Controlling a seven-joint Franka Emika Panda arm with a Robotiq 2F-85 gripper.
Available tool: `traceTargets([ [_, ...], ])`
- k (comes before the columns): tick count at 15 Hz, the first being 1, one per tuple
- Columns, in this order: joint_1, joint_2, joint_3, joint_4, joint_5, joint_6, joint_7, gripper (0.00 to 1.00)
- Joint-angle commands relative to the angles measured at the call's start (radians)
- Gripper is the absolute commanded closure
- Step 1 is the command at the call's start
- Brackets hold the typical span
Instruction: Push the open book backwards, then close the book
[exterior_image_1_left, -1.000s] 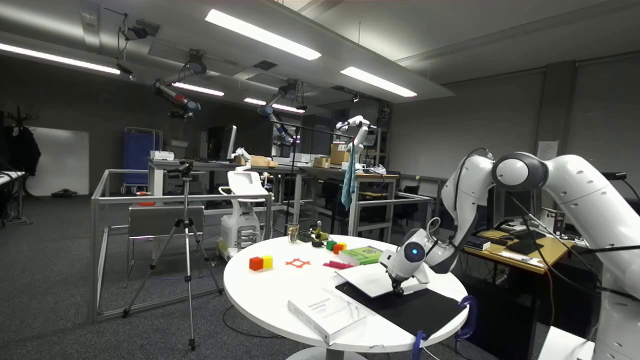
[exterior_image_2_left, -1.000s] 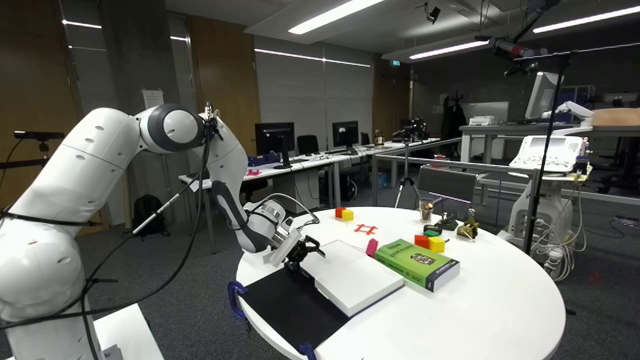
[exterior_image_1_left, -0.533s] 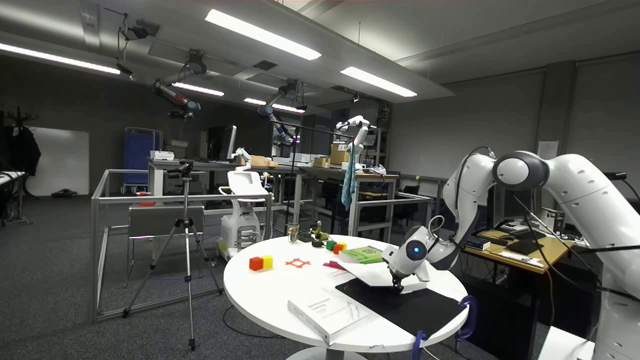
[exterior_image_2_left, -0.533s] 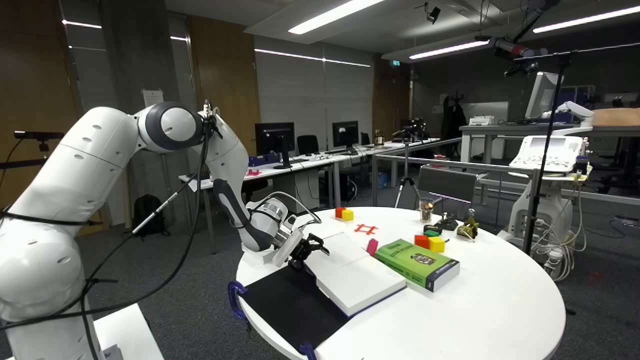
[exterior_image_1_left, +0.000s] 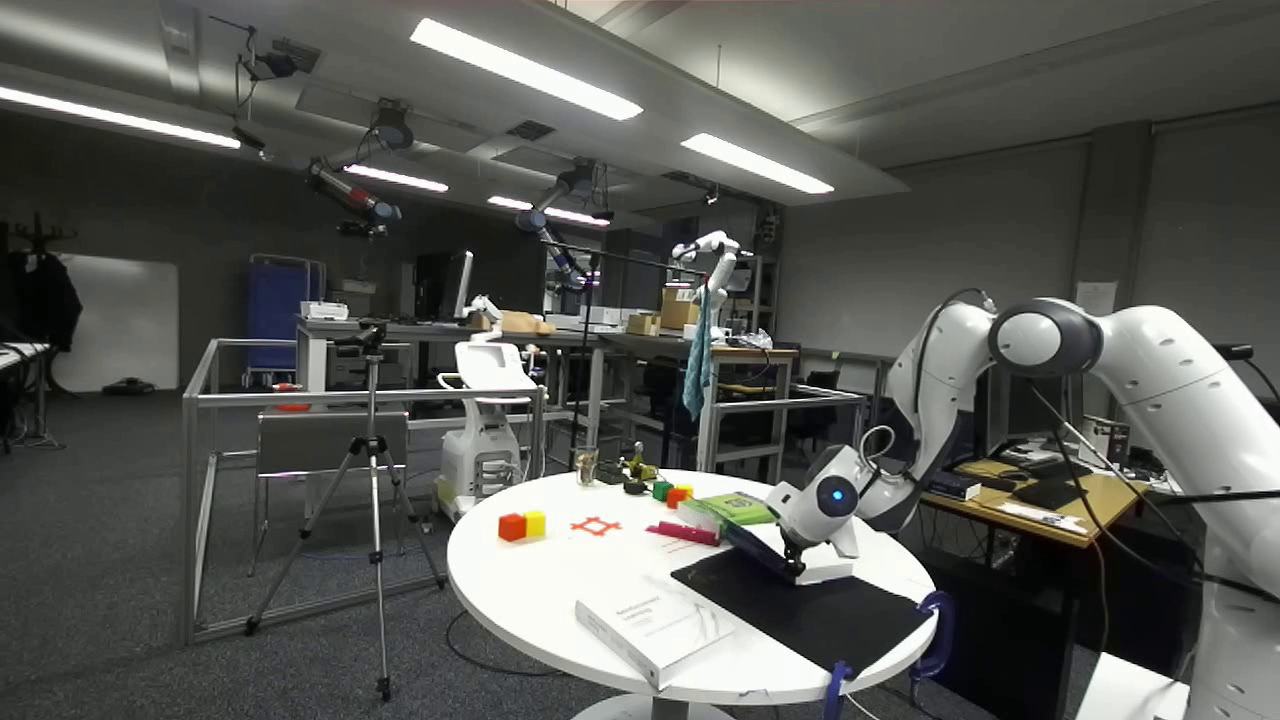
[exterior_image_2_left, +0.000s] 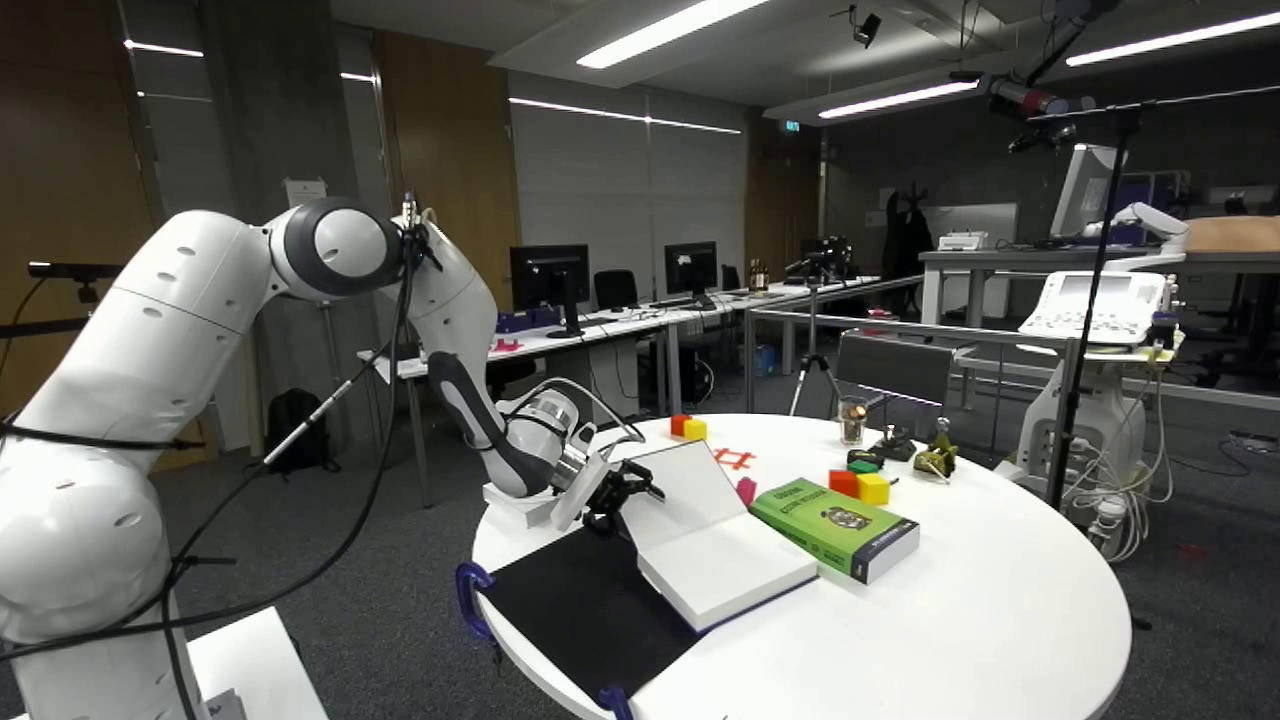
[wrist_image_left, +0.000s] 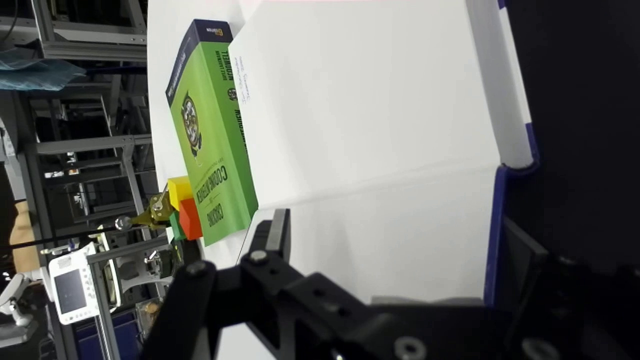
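Note:
The book lies open, its white page block (exterior_image_2_left: 728, 572) flat and its front cover (exterior_image_2_left: 684, 492) tilted up. The cover's dark blue underside (exterior_image_1_left: 757, 548) faces out in an exterior view. In the wrist view the white inner cover (wrist_image_left: 395, 245) stands between my fingers. My gripper (wrist_image_left: 402, 230) is open, with its fingers spread wide. One finger is at the cover's blue outer edge, seemingly against it; the other is over the inner face's far side. In both exterior views the gripper (exterior_image_1_left: 795, 562) (exterior_image_2_left: 630, 505) is low at the cover's edge, above the black mat (exterior_image_1_left: 810, 615).
A green book (exterior_image_2_left: 838, 528) lies close beside the open book. A magenta piece (exterior_image_1_left: 683, 533) is near it. Red and yellow blocks (exterior_image_2_left: 858, 486) stand behind. A white closed book (exterior_image_1_left: 655, 625) lies by the mat. Blue clamps (exterior_image_1_left: 935, 635) grip the table edge.
The front cover has risen from nearly flat to a steeper tilt, showing its blue underside. My gripper has moved slightly up and towards the book. The page block has slid slightly towards the green book.

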Motion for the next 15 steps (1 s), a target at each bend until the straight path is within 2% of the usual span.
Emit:
traceTargets([
  [1,-0.001,-0.061,-0.016,-0.03,-0.05,-0.014,0.056,0.0],
  [8,-0.001,-0.101,-0.03,-0.04,-0.04,-0.015,0.115,0.0],
  [15,-0.008,-0.153,-0.046,-0.088,0.035,-0.022,0.189,0.0],
])
